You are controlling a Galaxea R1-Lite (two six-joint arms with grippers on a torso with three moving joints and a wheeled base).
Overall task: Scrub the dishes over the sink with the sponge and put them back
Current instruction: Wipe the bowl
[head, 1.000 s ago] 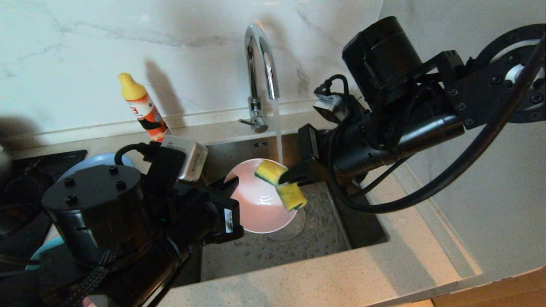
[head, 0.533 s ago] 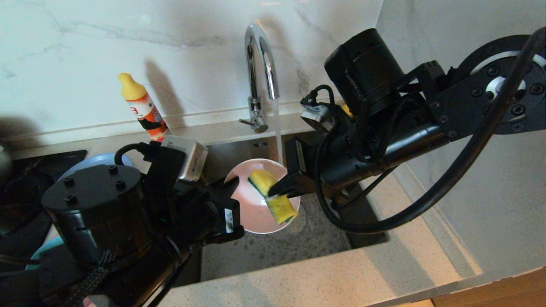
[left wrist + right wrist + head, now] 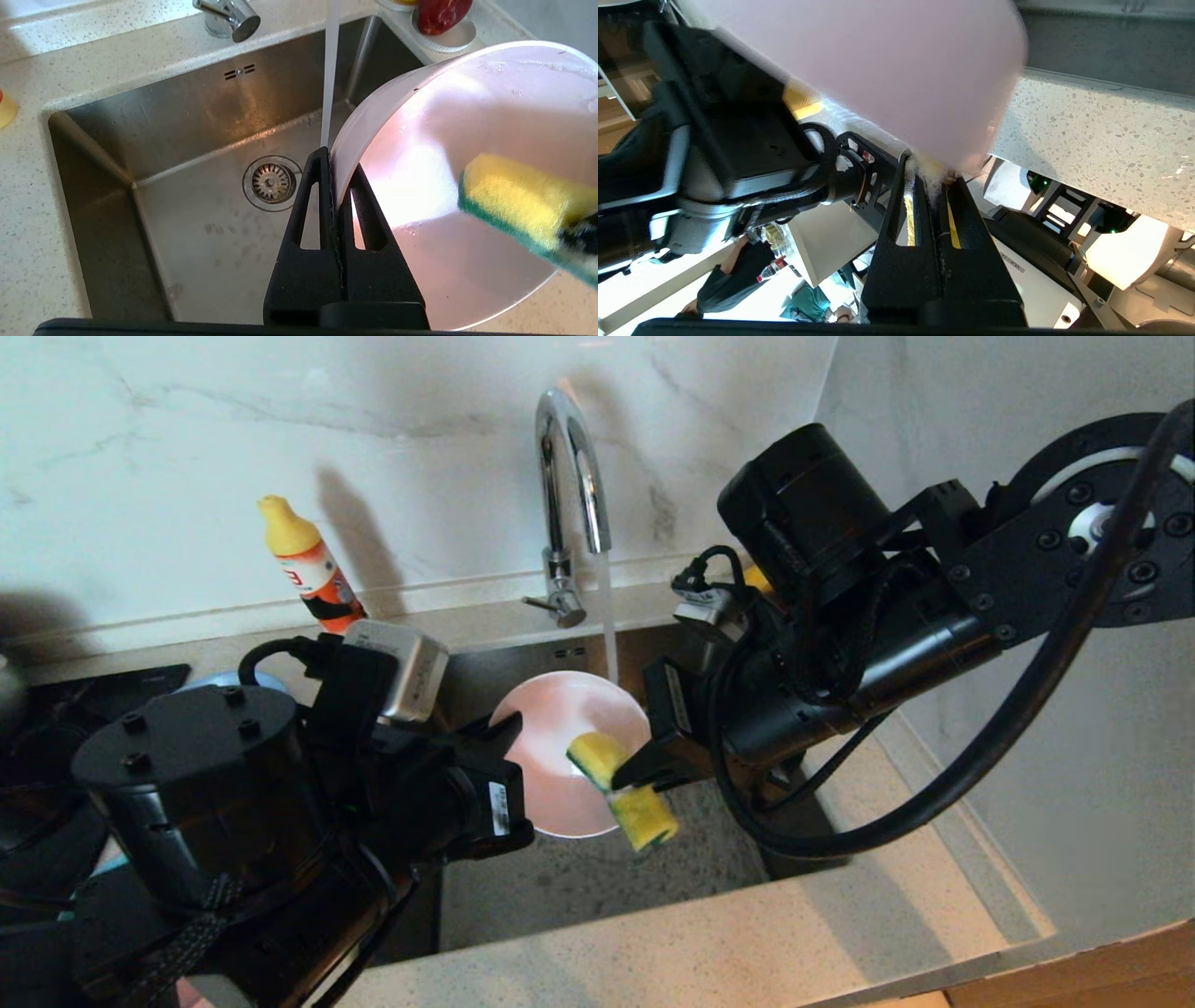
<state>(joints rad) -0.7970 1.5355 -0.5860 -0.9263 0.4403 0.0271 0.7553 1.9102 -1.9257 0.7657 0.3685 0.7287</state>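
Observation:
Over the sink (image 3: 597, 887) my left gripper (image 3: 509, 733) is shut on the rim of a pale pink bowl (image 3: 560, 737) and holds it tilted on edge. One finger is inside the rim and one outside, as the left wrist view shows of this gripper (image 3: 338, 161) and the bowl (image 3: 467, 116). My right gripper (image 3: 621, 779) is shut on the yellow sponge (image 3: 649, 817) with its green side. The sponge (image 3: 518, 200) presses on the bowl's inner face near the lower rim. In the right wrist view the gripper (image 3: 929, 170) pinches the sponge (image 3: 930, 176) against the bowl (image 3: 901, 70).
Water runs from the chrome faucet (image 3: 571, 476) down past the bowl toward the drain (image 3: 271, 182). An orange detergent bottle (image 3: 313, 574) stands at the back left. A white saucer with fruit (image 3: 441, 32) sits at the sink's back corner. A speckled counter (image 3: 700, 943) borders the front.
My right gripper has dragged the sponge a little way down the bowl's inside toward the lower rim. The left gripper keeps its hold on the bowl.

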